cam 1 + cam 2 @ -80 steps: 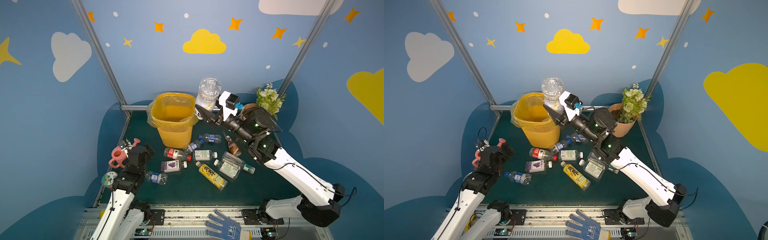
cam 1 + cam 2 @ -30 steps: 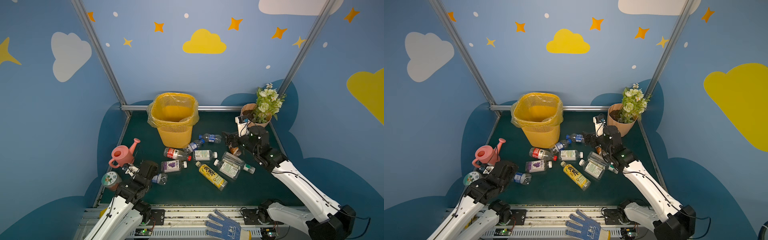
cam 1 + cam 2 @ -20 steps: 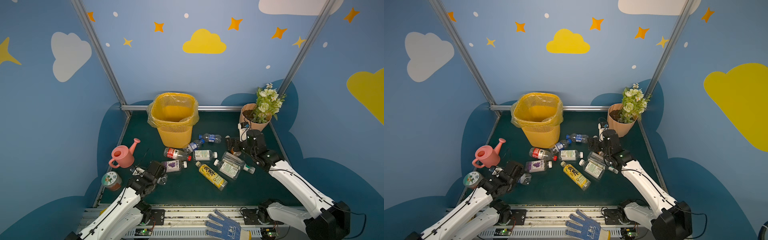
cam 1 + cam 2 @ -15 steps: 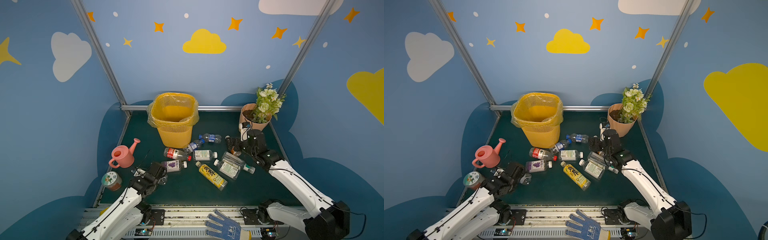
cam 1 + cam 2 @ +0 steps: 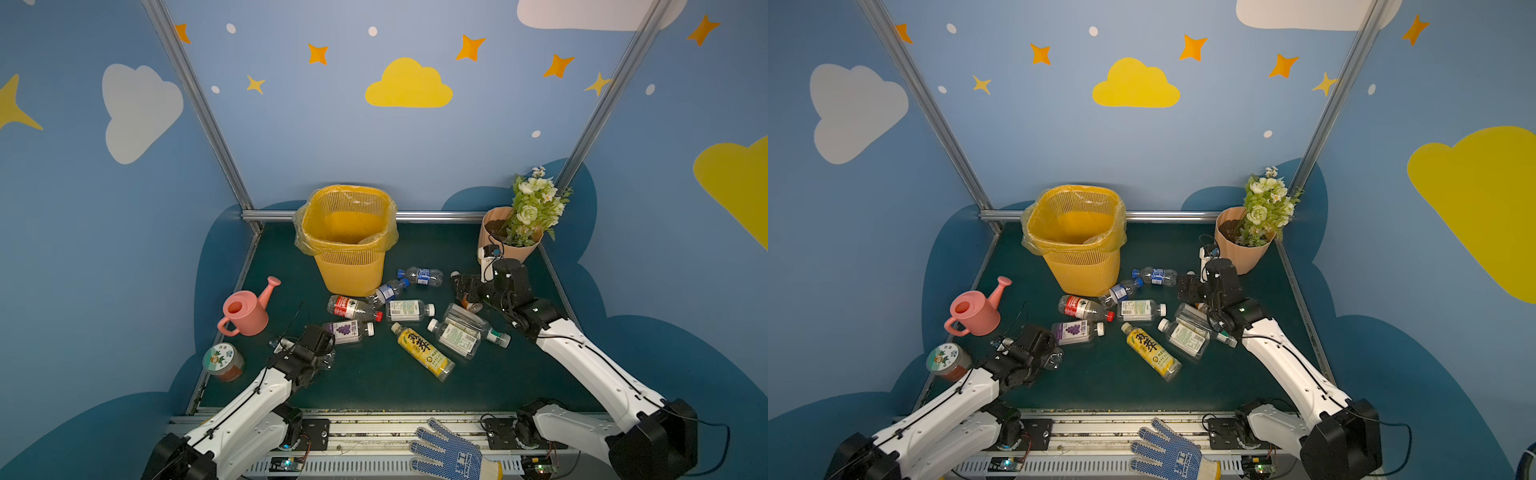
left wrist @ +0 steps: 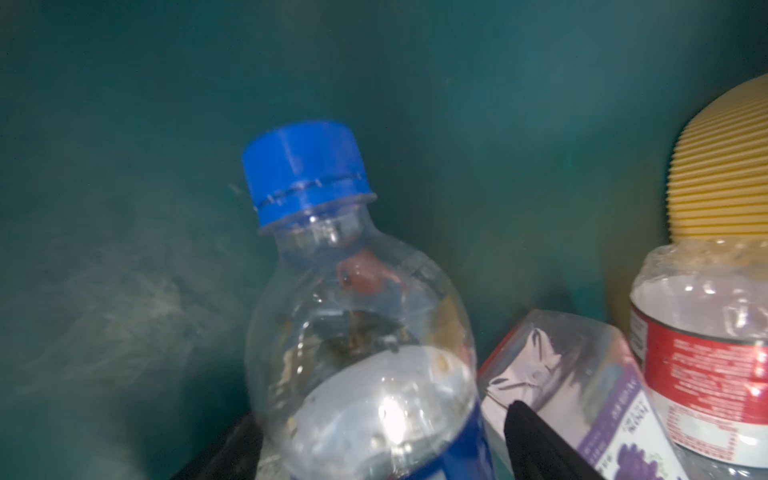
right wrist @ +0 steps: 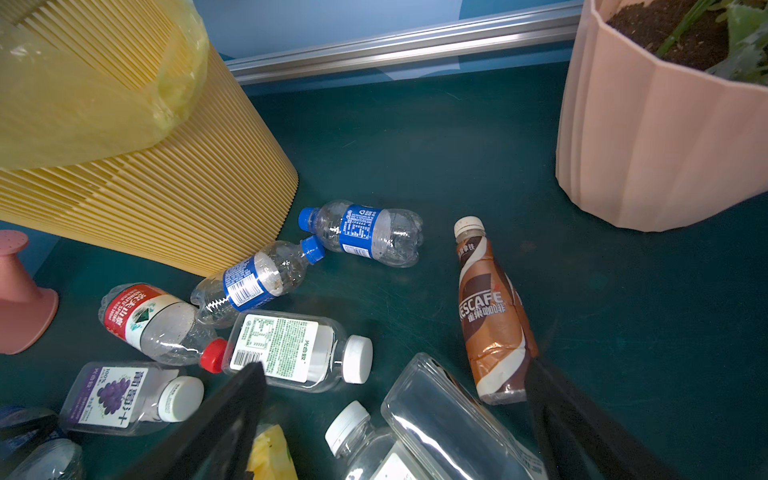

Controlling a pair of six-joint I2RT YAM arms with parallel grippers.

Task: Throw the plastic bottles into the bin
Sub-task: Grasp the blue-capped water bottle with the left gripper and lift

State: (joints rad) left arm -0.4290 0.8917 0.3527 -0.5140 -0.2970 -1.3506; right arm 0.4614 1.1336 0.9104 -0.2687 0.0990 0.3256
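L claw (image 6: 382, 419) straddles blue-cap bottle (image 6: 357, 332), grip unclear; R claw (image 7: 395, 368) spread wide by brown bottle (image 7: 490, 316).

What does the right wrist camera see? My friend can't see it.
The open right gripper hangs over bottles lying on a green mat, a brown coffee bottle among them. A yellow bin and a peach flower pot stand behind them.

I count 10 plastic bottles (image 5: 409, 311) on the tabletop (image 5: 374, 390): 3 w/ blue caps, 1 w/ red. Poss. 1 more inside the bin (image 5: 349, 266), can't tell. Also 1 bin, 1 watering can (image 5: 245, 311), 1 flower pot (image 5: 1246, 257), 1 jar (image 5: 222, 361), 1 glove (image 5: 451, 453), 2 arms (image 5: 249, 399).
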